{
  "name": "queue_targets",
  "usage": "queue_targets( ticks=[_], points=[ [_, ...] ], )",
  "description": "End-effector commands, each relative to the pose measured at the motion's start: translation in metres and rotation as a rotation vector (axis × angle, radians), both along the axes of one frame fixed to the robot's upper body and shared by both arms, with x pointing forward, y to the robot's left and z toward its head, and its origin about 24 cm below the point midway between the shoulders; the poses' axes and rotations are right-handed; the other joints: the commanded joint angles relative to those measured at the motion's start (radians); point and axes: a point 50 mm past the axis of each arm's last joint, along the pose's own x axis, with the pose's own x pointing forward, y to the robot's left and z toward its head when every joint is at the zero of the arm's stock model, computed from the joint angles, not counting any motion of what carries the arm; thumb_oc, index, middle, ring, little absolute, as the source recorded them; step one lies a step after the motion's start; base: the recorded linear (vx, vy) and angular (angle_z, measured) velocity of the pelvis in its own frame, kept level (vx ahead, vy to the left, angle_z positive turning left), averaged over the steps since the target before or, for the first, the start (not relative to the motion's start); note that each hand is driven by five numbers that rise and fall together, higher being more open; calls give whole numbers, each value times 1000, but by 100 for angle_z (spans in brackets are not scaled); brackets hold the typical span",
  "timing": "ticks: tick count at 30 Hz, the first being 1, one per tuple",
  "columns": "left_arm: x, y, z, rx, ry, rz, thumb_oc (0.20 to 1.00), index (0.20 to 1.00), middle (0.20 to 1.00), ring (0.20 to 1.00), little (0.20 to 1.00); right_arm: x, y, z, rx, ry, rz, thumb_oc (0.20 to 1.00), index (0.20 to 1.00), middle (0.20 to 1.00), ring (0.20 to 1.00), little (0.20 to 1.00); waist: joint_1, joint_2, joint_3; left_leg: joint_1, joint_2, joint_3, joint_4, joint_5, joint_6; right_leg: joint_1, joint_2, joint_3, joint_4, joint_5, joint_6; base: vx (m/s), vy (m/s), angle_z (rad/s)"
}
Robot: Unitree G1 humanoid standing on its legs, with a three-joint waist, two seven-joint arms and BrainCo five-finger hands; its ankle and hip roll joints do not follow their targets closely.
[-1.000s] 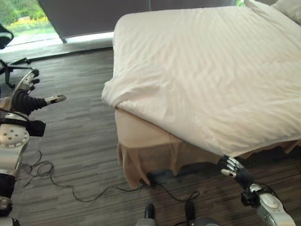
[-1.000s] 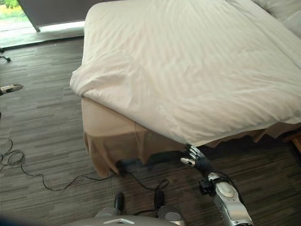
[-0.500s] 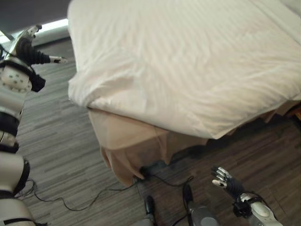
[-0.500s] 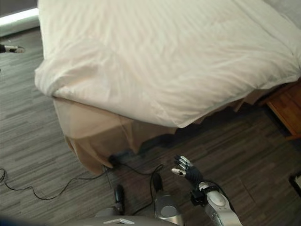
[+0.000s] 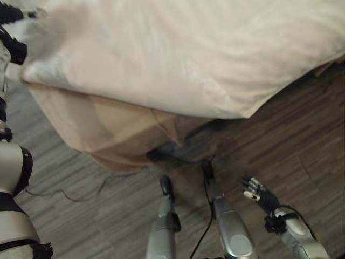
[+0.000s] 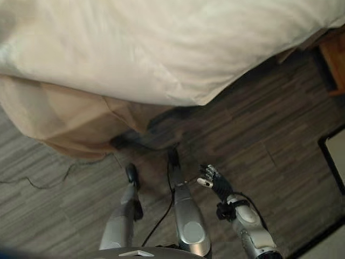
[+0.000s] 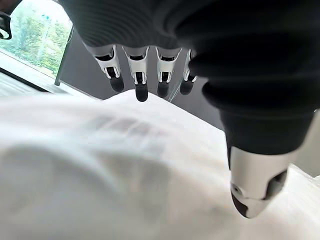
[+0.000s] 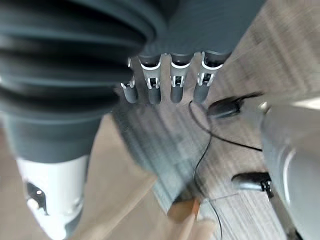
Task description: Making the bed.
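Left hand [image 7: 165, 45] hovers over the white duvet [image 5: 178, 54] near the bed's corner, fingers [image 7: 141, 80] straight and spread, thumb apart — holding nothing, and contact with the cloth cannot be confirmed. Right hand [image 6: 211, 181] hangs low over the wood floor [image 6: 280, 135] well clear of the bed, fingers relaxed and open, also empty.

Duvet lies across the bed with 1 corner drooping past the edge, above the tan bed skirt [image 5: 102, 132]. The skirt is bunched and uneven below it.

Risks from here:
- Neither hand has a grip on the duvet, so any pull or smoothing stroke with flat fingers likely just slides over the fabric — or drags it further off the corner.
- Right hand is far below the hem; reaching up blind could catch the skirt instead of the duvet and pull it out of line.
- A dark cable [image 6: 161, 210] trails on the floor beside the skirt; a low sweep of the right hand could snag it.
- Duvet is soft and slack, so a 1-handed tug probably skews it rather than squaring it.
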Motion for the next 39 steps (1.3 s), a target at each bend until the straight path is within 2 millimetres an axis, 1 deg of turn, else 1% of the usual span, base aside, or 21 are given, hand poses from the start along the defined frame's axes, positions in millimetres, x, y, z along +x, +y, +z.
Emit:
queue_targets(
  ticks=[1,4,8,9,11,12,16,18,19,21,22,23,27,28,29,30,31,32,33,37,39],
  points=[
    [-34,15,41,-19,-192,62,1000,1000,1000,1000,1000,21,-14,30,-5,-164,-83,1000,1000,1000,1000,1000,-16,4,-6,-3,49,26,6,28,-42,14,-25,16,11,-14,74,-22,35,-2],
    [-34,9,47,-51,-254,14,1000,1000,1000,1000,1000,29,-7,32,14,-199,-116,1000,1000,1000,1000,1000,-28,21,15,-91,47,26,6,30,-43,-79,-25,22,11,-7,76,21,34,-3],
    [-12,9,11,-85,-124,-18,1000,1000,1000,1000,1000,29,5,29,31,-186,-78,1000,1000,1000,1000,1000,-28,30,22,-105,35,26,6,27,-37,-100,-26,33,11,-8,77,27,35,-4],
    [-5,7,0,-83,-77,-28,200,200,200,200,200,27,7,25,28,-169,-57,1000,1000,1000,1000,1000,-26,34,22,-99,30,25,6,24,-34,-95,-28,37,11,-8,78,24,50,1],
    [3,3,-11,-56,-5,-47,200,200,200,200,200,23,8,23,23,-154,-37,1000,1000,1000,1000,1000,-28,38,19,-87,25,25,6,19,-29,-88,-29,44,11,-9,80,13,60,0],
    [8,-7,-10,50,62,-57,200,200,200,200,200,21,6,21,18,-143,-15,1000,1000,1000,1000,1000,-29,43,12,-73,19,28,6,13,-27,-77,-34,50,11,-9,81,3,54,-5],
    [10,-22,1,166,81,-73,200,200,200,200,200,20,4,17,18,-120,-10,1000,1000,1000,1000,1000,-30,52,4,-51,12,28,6,10,-26,-58,-37,50,11,-11,81,0,12,-1],
    [19,-43,-6,407,200,-96,200,200,200,200,200,23,-1,17,-8,-118,-9,1000,1000,1000,1000,1000,-25,65,0,-20,6,23,6,7,-25,-27,-43,48,11,-13,82,0,0,0],
    [19,-43,-6,408,200,-95,200,200,200,200,200,23,-1,17,-8,-119,-9,1000,1000,1000,1000,1000,-25,65,1,-19,6,23,6,6,-25,-26,-44,48,11,-13,82,0,0,0],
    [27,-56,-30,520,317,-161,200,200,200,200,200,26,-1,18,-28,-125,16,1000,1000,1000,1000,1000,-15,72,-5,18,1,22,6,-1,-23,10,-47,42,11,-16,82,0,0,0],
    [33,-73,-61,642,451,-248,200,200,200,200,200,30,-3,21,-53,-137,23,1000,1000,1000,1000,1000,-5,77,-9,53,-3,22,6,-8,-21,46,-53,36,11,-22,83,0,0,0],
    [33,-72,-62,641,452,-247,200,200,200,200,200,30,-3,21,-54,-137,24,1000,1000,1000,1000,1000,-6,78,-8,54,-3,22,6,-8,-21,48,-53,36,11,-22,83,0,0,0],
    [22,-89,-155,686,750,-482,200,200,200,200,200,31,-16,24,-105,-145,-3,1000,1000,1000,1000,1000,20,86,-29,142,-7,21,6,-27,-15,131,-58,24,11,-44,78,39,19,6],
    [3,-90,-206,667,924,-585,200,200,200,200,200,24,-25,19,-140,-120,-20,1000,1000,1000,1000,1000,38,84,-49,197,-4,24,6,-46,-9,180,-60,19,11,-61,75,62,22,-5],
    [2,-88,-206,663,925,-583,200,200,200,200,200,24,-25,20,-143,-120,-17,1000,1000,1000,1000,1000,34,85,-49,195,-4,24,6,-43,-10,178,-61,19,11,-58,75,164,44,-1],
    [-32,-76,-282,529,1187,-670,200,200,200,200,200,17,-35,16,-176,-97,-34,1000,1000,1000,1000,1000,49,80,-78,254,-1,30,6,-66,-4,231,-61,22,11,-78,71,87,21,5],
    [-34,-75,-283,523,1187,-668,200,200,200,200,200,17,-34,16,-179,-96,-28,1000,1000,1000,1000,1000,43,81,-79,253,-1,31,6,-62,-5,229,-62,23,11,-75,71,233,63,-3],
    [-77,-65,-349,377,1399,-708,200,200,200,200,200,6,-43,13,-210,-71,-32,1000,1000,1000,1000,1000,49,78,-113,307,2,40,6,-82,2,274,-59,24,11,-92,68,112,33,-6],
    [-78,-65,-350,373,1399,-706,200,200,200,200,200,6,-43,13,-212,-71,-28,1000,1000,1000,1000,1000,45,79,-114,305,1,41,6,-78,2,271,-59,25,11,-88,68,180,56,-11],
    [-194,-78,-473,77,1809,-736,200,200,200,200,200,-7,-52,13,-232,-48,-20,1000,1000,1000,1000,1000,52,71,-198,407,3,55,6,-106,16,361,-55,32,11,-113,63,174,28,-8],
    [-252,-90,-514,-44,1998,-679,200,200,200,200,200,-12,-54,11,-228,-30,-29,1000,1000,1000,1000,1000,55,66,-240,448,3,58,6,-120,23,397,-54,30,11,-122,63,161,33,-14]
  ],
)
